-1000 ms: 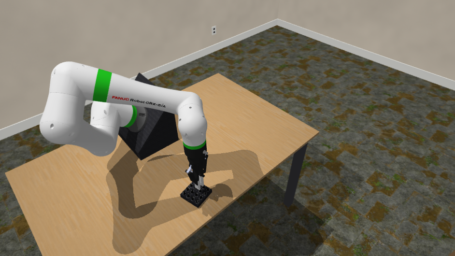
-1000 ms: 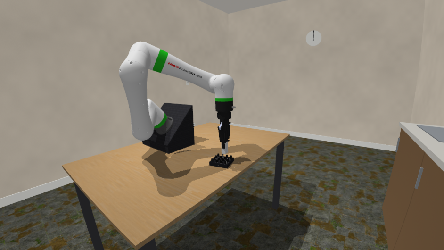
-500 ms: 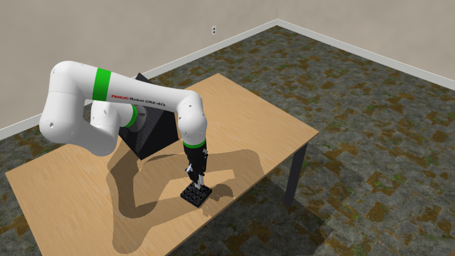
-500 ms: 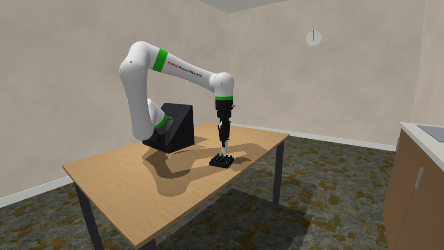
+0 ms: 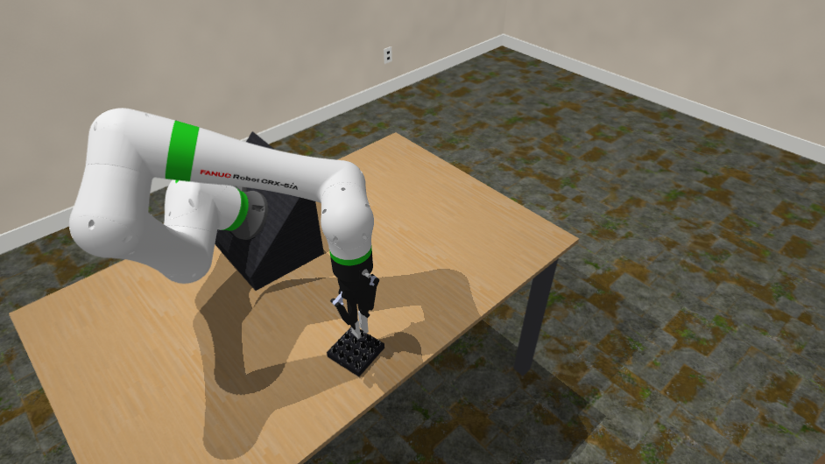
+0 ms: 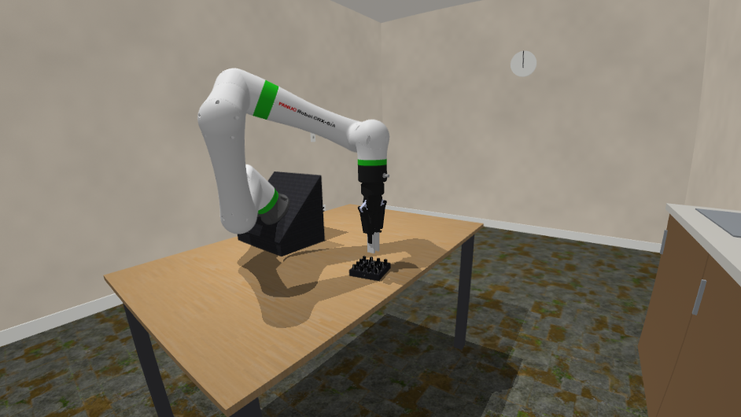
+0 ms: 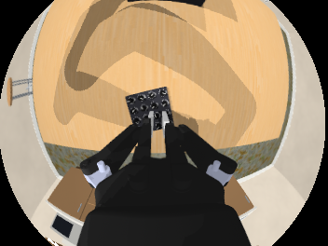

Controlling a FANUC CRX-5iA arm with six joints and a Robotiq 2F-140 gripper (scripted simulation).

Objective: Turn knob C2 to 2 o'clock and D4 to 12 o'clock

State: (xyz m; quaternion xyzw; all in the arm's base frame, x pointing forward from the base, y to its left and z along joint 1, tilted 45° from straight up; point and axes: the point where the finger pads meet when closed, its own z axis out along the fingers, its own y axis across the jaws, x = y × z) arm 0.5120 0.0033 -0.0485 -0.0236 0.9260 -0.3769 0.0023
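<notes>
Right above the small black square knob box (image 5: 356,350), the black two-finger claw (image 5: 358,330) is hanging straight down off the white arm with green bands (image 5: 259,172). From the exterior view the claw (image 6: 374,242) is hovering just over the knob box (image 6: 369,271), with a sliver of gap under the tips, so it's not touching any knob as far as I can see. The claw is pinched nearly closed and gripping nothing.

The knob box itself is sitting flat on the light wooden tabletop (image 5: 461,219), near the edge on the side away from the arm's mount. Behind the knob box, the black wedge-shaped mount (image 6: 300,207) is carrying the arm's base.

Looking through the wrist camera, the claw (image 7: 158,122) is lining up over the near rows of the knob box (image 7: 149,103), with the pale fingertips overlapping its lower edge. Which knob it's over, I honestly can't tell; the knobs and their white lines are way too small to read in any view.

Far off beyond the knob box, a round white wall clock (image 6: 523,63) is hanging on the beige wall, and a brown cabinet (image 6: 683,311) is poking in at the side.
</notes>
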